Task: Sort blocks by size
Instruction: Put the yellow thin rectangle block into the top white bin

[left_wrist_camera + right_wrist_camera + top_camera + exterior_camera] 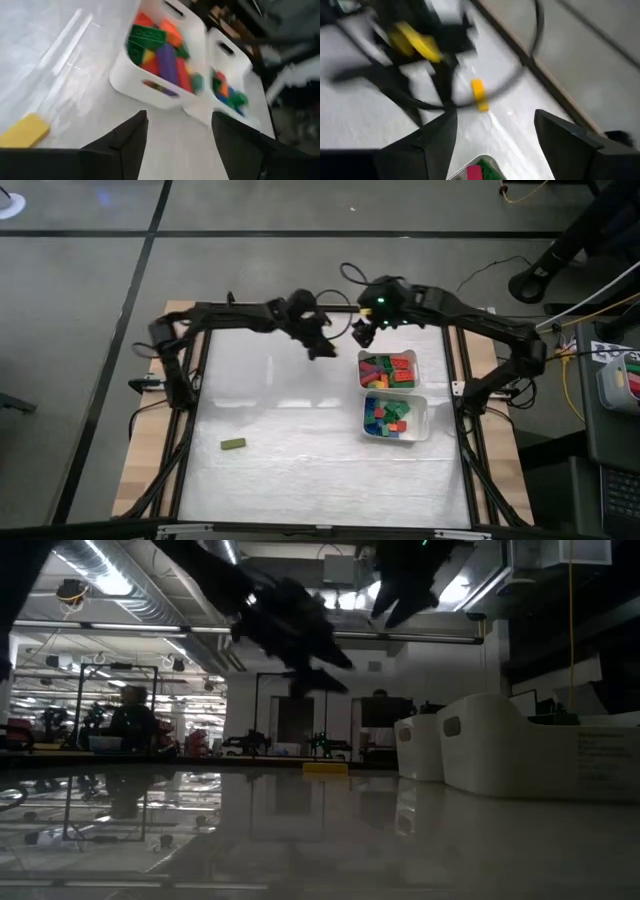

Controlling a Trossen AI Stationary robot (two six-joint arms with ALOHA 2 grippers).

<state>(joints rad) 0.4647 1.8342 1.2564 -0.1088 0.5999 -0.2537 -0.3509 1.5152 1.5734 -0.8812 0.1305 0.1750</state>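
Two white trays hold the sorted blocks. The far tray (417, 370) (145, 85) carries longer bars in green, purple, red and orange; the near tray (426, 418) (235, 60) carries short cubes. A yellow bar (25, 131) (479, 94) (325, 768) lies flat on the table near the far edge. A yellowish-green bar (233, 444) lies flat at the near left. My left gripper (322, 350) (177, 117) hangs open above the table, left of the far tray, with nothing between its fingers. My right gripper (365, 332) (495, 115) hangs open over the far tray's far rim.
The trays stand side by side at the table's right (500, 750). The two arms hang close together over the table's far middle (300, 650). A wooden strip runs along each side of the table. A person sits in the room beyond (130, 720).
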